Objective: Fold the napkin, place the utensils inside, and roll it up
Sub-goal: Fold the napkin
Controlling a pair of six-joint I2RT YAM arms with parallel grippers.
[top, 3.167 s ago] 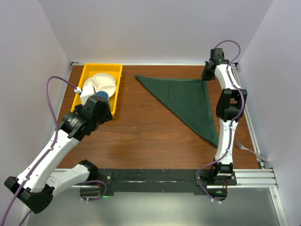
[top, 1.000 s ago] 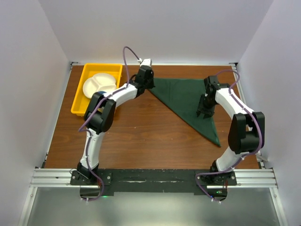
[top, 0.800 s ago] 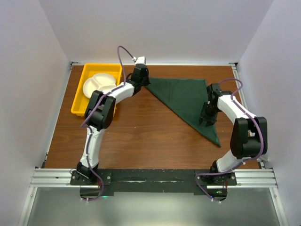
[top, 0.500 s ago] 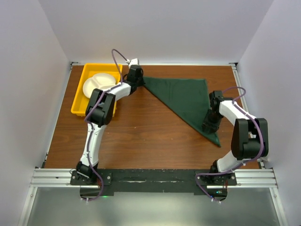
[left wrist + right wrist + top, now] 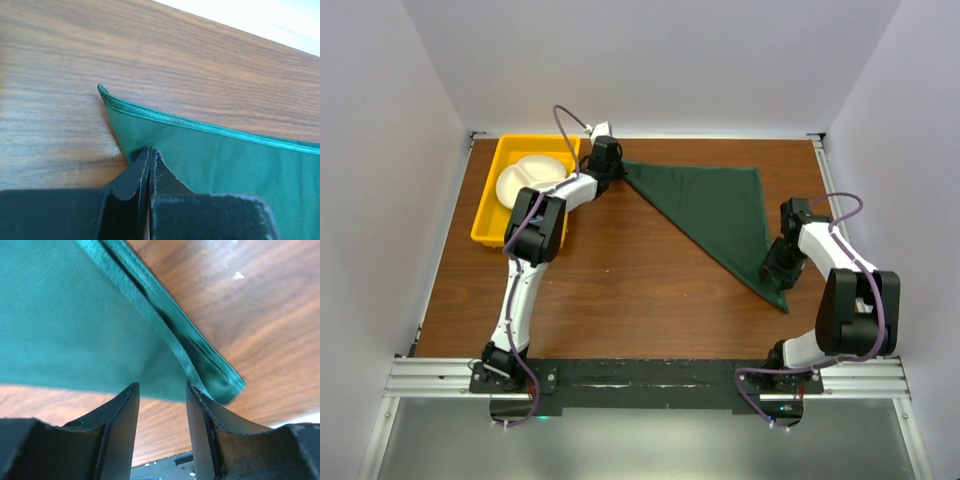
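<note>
One napkin [image 5: 715,215], dark green, folded to a triangle and lying flat at the far right of the wooden table [image 5: 620,290]. Its long edge runs from a far-left corner, just beside the yellow tray [image 5: 486,215], down to a near tip at the right.

Two grippers, one at each end of that edge.
- Left gripper [image 5: 150,152]: jaws pressed together with no gap, tips at the hem just behind the far-left corner. Whether cloth is caught between them cannot be told.
- Right gripper [image 5: 162,387]: jaws parted a little, holding nothing, poised at the layered near tip.

One white divided plate [image 5: 530,180], lying in the tray.

No utensils visible in any view.

Status, as judged: the first fold is done, and a further fold appears to be in preparation. Outstanding: fetching the utensils, laying them inside the cloth, and rolling it up.
</note>
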